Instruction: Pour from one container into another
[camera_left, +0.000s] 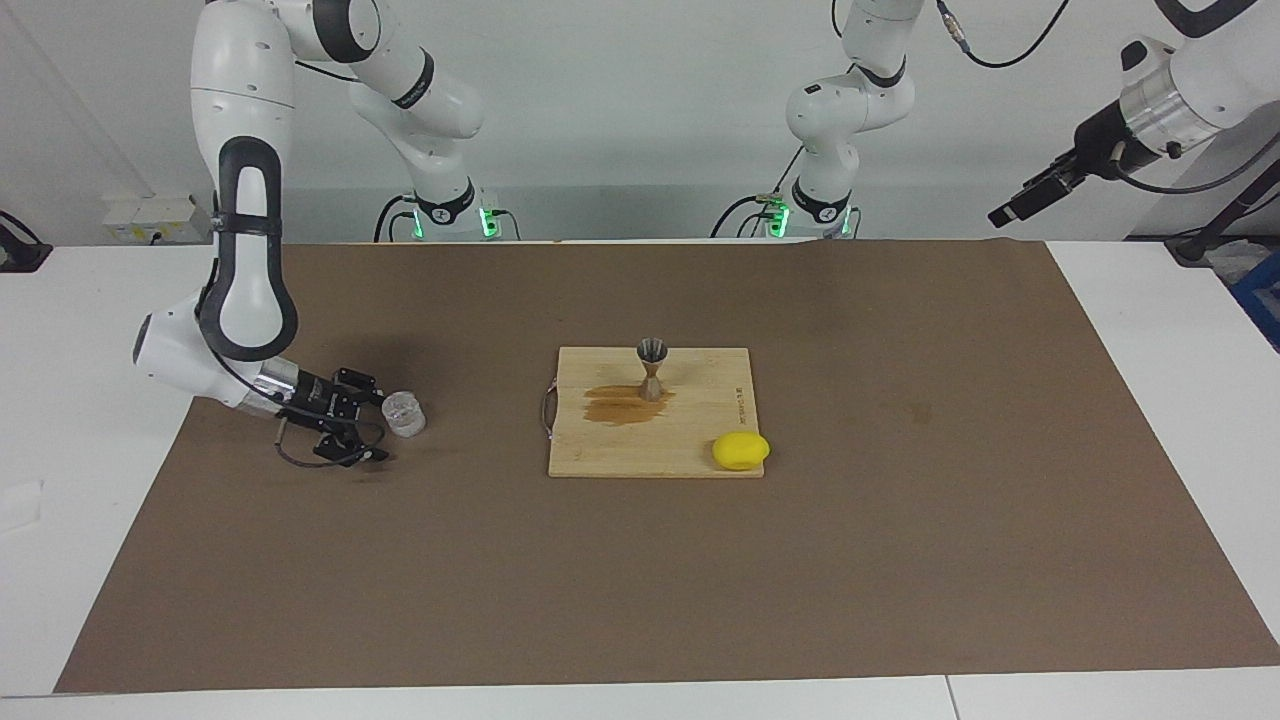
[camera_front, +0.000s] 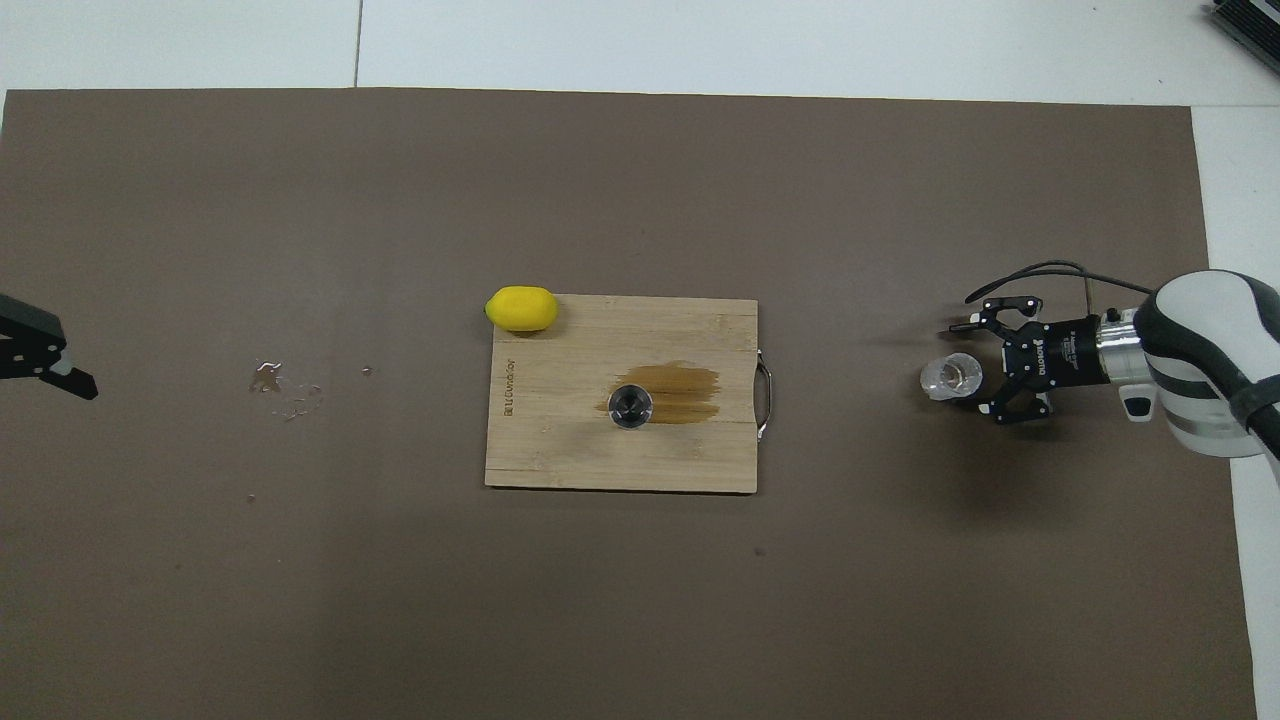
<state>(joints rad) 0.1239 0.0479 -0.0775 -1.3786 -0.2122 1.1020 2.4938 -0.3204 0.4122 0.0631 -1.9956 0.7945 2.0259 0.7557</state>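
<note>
The right gripper (camera_left: 372, 430) is lying low with its fingers spread, the glass cup (camera_left: 403, 414) just off its tips, untouched. The metal jigger (camera_left: 652, 369) is standing on the cutting board (camera_left: 650, 440), well apart. The left gripper (camera_left: 1012, 210) is moving raised over its table end, apparently open.

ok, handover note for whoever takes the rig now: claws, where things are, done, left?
Right claw: open, low on the mat, right beside the glass cup, not gripping it.
Left claw: raised off the left arm's end of the table, moving.
Jigger: upright on the cutting board, by a brown stain.
Done: approach to the cup.
Left: grip, lift, carry, pour into the jigger.
</note>
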